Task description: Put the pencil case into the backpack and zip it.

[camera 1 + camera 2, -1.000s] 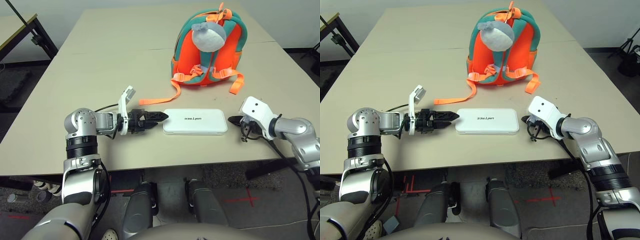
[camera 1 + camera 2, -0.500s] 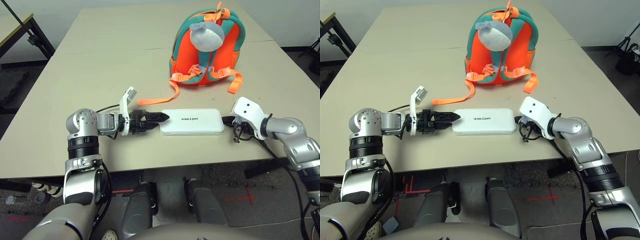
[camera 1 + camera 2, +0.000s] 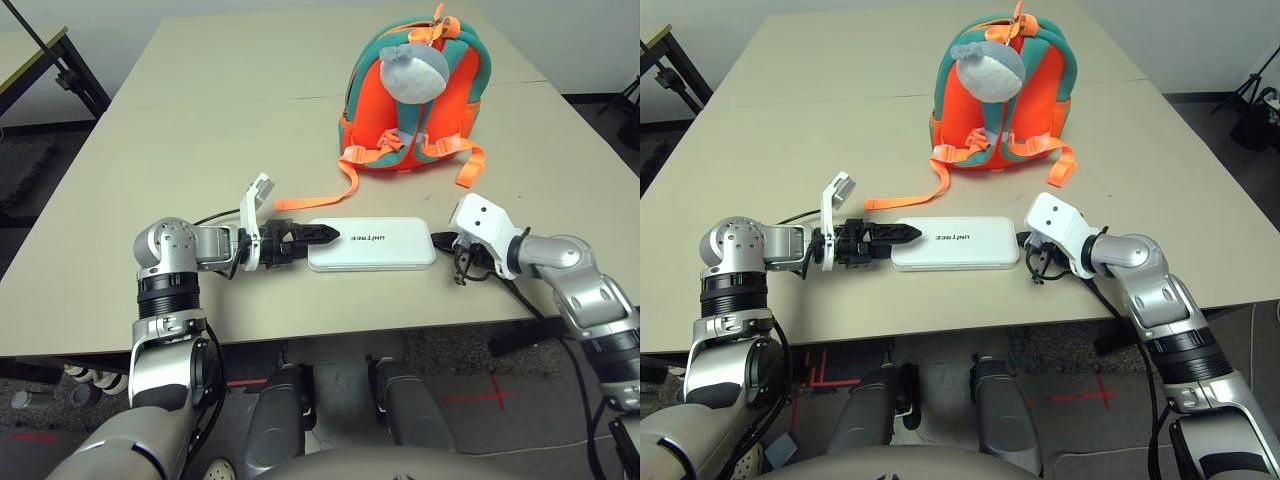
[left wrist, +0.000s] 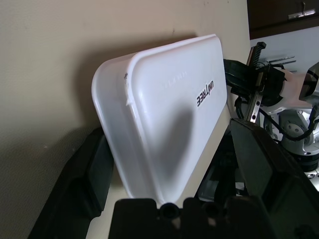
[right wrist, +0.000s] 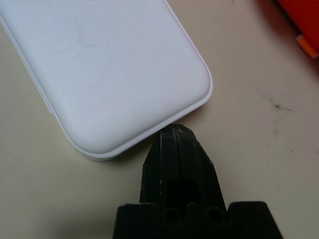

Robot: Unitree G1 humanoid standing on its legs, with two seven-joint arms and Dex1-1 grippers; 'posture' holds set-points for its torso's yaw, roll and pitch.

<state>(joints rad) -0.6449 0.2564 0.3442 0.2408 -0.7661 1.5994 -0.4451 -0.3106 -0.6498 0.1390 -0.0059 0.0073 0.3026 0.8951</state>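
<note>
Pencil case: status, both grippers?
Left gripper open, straddling flat white rectangular pencil case's end. Right gripper shut, tip against opposite end. Orange-and-teal backpack beyond; nothing between.

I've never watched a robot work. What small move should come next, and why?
Probably close the left gripper on the white pencil case: its end already sits between the open fingers, and the shut right gripper presses the far end. The backpack waits behind.

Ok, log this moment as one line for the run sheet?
pencil case: flat on table, between grippers | left gripper: open around its end | right gripper: shut, tip against other end | backpack: upright behind, zipped
</note>
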